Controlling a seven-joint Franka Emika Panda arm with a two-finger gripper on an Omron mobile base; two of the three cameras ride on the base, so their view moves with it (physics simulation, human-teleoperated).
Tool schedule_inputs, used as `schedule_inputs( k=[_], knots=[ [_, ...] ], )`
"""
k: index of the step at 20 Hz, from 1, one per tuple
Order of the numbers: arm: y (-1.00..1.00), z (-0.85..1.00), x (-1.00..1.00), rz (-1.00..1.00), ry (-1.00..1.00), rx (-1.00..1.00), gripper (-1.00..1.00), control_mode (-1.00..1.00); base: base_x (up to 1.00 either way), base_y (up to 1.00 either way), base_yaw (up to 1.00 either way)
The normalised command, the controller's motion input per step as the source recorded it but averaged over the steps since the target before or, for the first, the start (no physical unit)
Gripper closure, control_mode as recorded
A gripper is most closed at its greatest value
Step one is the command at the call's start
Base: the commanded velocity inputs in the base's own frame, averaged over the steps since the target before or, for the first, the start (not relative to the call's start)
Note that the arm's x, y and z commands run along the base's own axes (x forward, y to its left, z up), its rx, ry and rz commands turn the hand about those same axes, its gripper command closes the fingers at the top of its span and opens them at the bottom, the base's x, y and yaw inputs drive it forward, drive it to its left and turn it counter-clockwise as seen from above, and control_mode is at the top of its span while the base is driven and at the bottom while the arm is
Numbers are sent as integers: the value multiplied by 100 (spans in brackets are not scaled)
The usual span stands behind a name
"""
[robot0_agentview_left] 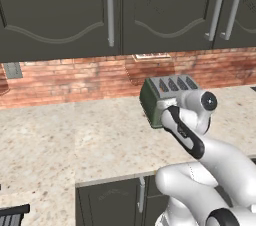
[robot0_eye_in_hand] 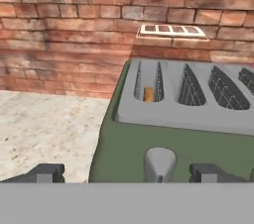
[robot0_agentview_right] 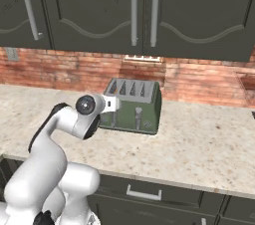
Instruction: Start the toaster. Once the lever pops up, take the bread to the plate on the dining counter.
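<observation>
Two dark fingertips [robot0_eye_in_hand: 44, 172] of the jaws were seen nearest the hand camera, spread wide with nothing between them. Their bases ran down into the pale grey band along the lower edge of the view. Just beyond them, between the two tips, the pale lever [robot0_eye_in_hand: 159, 163] was seen on the toaster [robot0_eye_in_hand: 149, 148]. The bread [robot0_eye_in_hand: 148, 94] was mostly hidden, only an orange-brown sliver being made out deep in the leftmost slot. In the left base view the toaster [robot0_agentview_left: 152, 101] was partly covered by the arm, and the jaws themselves were hidden behind the wrist. The toaster [robot0_agentview_right: 142, 112] was set on the worktop [robot0_agentview_right: 199, 144] near the brick wall [robot0_agentview_right: 199, 79], with open speckled surface left on both sides and in front, up to the worktop's front edge.
</observation>
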Motion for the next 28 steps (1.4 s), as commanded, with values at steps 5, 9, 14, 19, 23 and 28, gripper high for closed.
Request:
schedule_inputs(
  k=[5, 9, 14, 19, 23, 28],
  knots=[
    [0, 27, -13, 0, -18, 0, -100, -100, 0, 0, 0],
    [0, 35, 0, -1, -8, 0, -100, -100, 0, 0, 0],
    [0, 29, 0, -2, -2, 0, -100, -100, 0, 0, 0],
    [0, 11, 12, -4, 0, 0, -100, -100, 0, 0, 0],
    [0, 2, 20, -5, 1, 2, -100, -100, 0, 0, 0],
    [0, 0, 25, -8, 5, 6, -100, -100, 0, 0, 0]
  ],
)
